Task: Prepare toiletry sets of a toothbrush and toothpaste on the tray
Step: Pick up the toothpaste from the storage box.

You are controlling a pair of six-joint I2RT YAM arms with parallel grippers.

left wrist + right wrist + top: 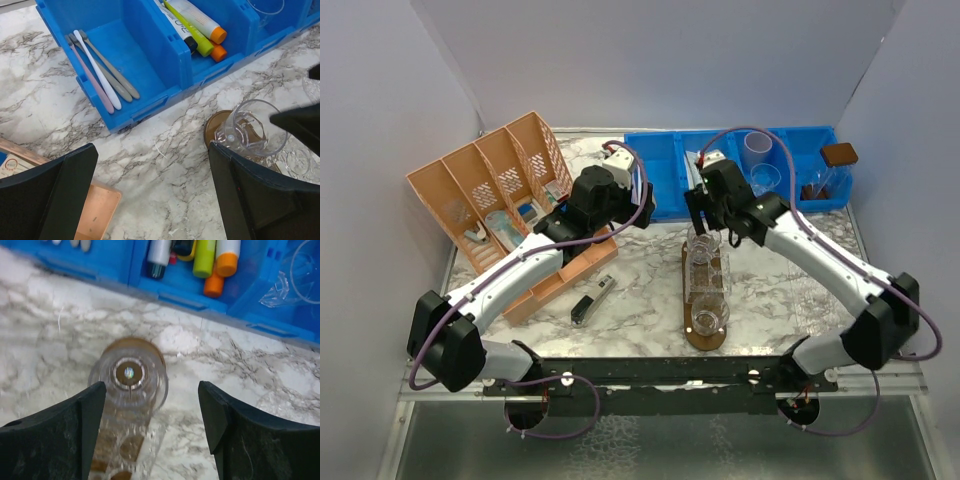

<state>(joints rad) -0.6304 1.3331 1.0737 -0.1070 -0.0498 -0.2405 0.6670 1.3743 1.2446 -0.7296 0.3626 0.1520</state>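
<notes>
Fingers [60, 435] of the right gripper [152, 390] stand well apart above and just beyond a clear tumbler [129, 375] without touching it. That tumbler stands upright on the far rounded end of the tray [142, 344]. The left gripper [152, 150] is spread wide too and holds nothing, hanging over the bare tabletop [165, 165] between the orange basket [485, 190] and the tray.

The tray lies in front of the right arm, its long axis running straight away from the robot. Tumblers stand along it in a row. From above I count at least three, though the clear plastic blurs the tally, and I can make out no brush or tube in any.

Beyond, the blue bin [660, 160] lies across the far side. Its left compartment holds four toothbrushes [100, 75] side by side, slanting from far-left to near-right in the left wrist view. The next compartment holds at least four tubes [197, 25], one lime green, and further right are two spare cups [757, 148].

A tube probably comes next. The brushes lie just ahead and left of the left gripper, the nearer one, and its jaws would have to close across the handles.
</notes>
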